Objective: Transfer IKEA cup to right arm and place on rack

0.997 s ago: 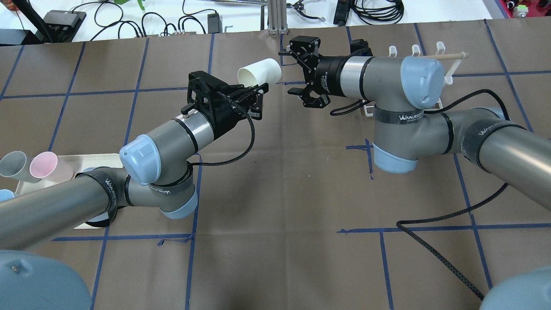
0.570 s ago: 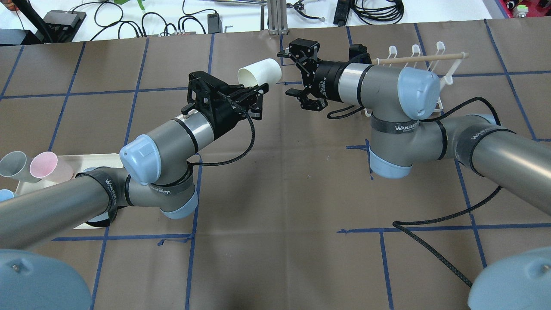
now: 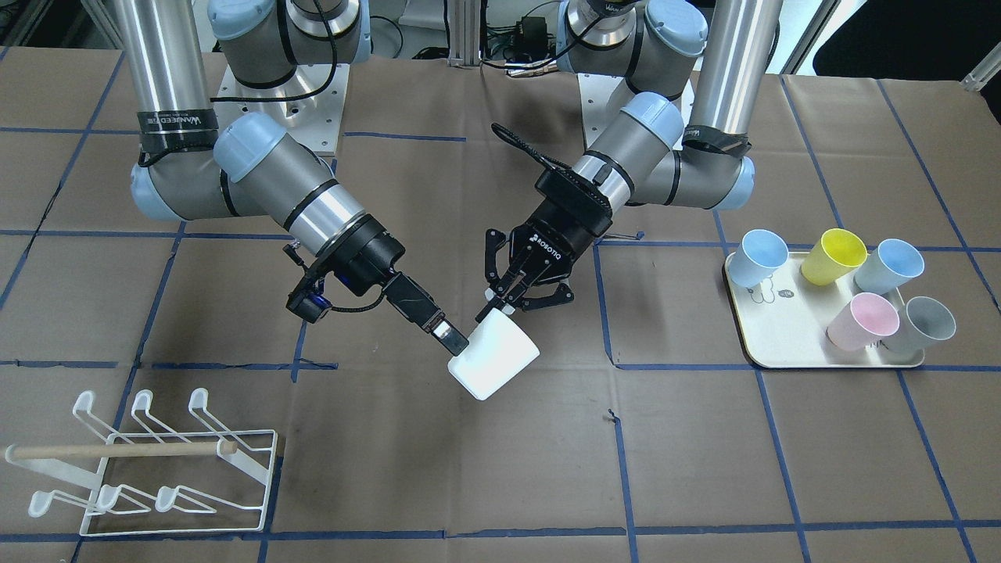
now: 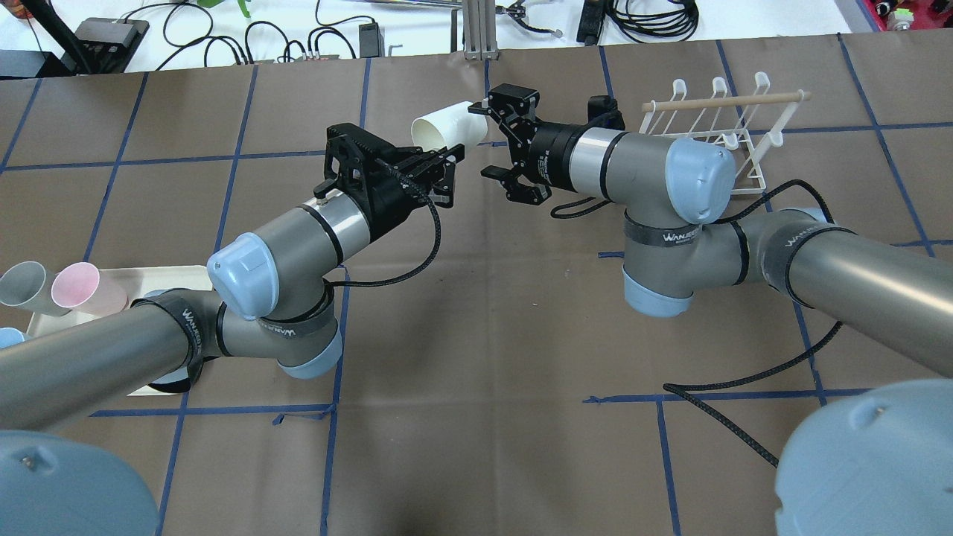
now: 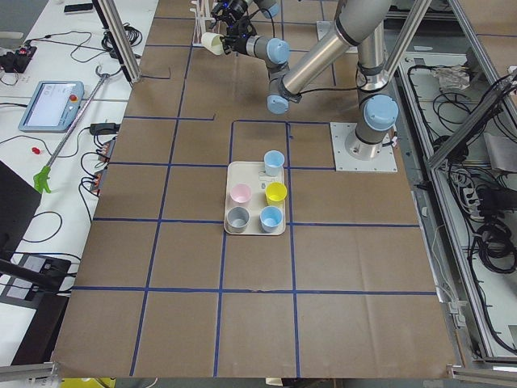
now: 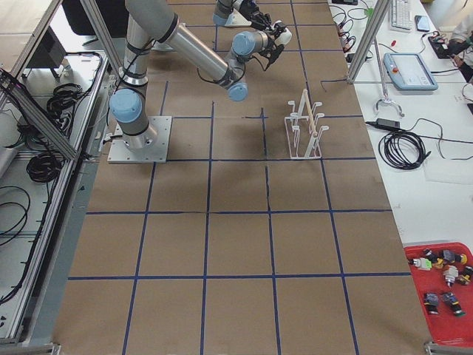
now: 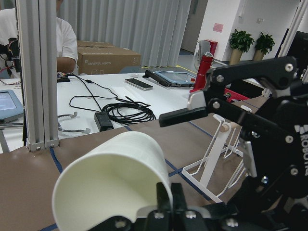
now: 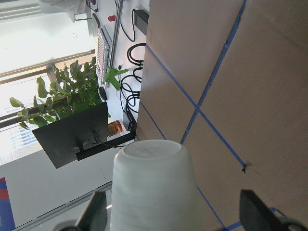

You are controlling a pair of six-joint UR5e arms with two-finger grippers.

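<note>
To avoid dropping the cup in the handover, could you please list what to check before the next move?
1. The left gripper is shut on the white cup at its rim: ok.
2. The right gripper is open: ok.
3. The cup's base lies between the right fingers: ok.
4. The fingers are centred on the cup: cannot tell.
5. The rack has bare prongs: ok.

Overhead and front views face across the counter (image 4: 476, 461). Wrist cameras closely share the cup (image 8: 154, 187); end views seem distant.
</note>
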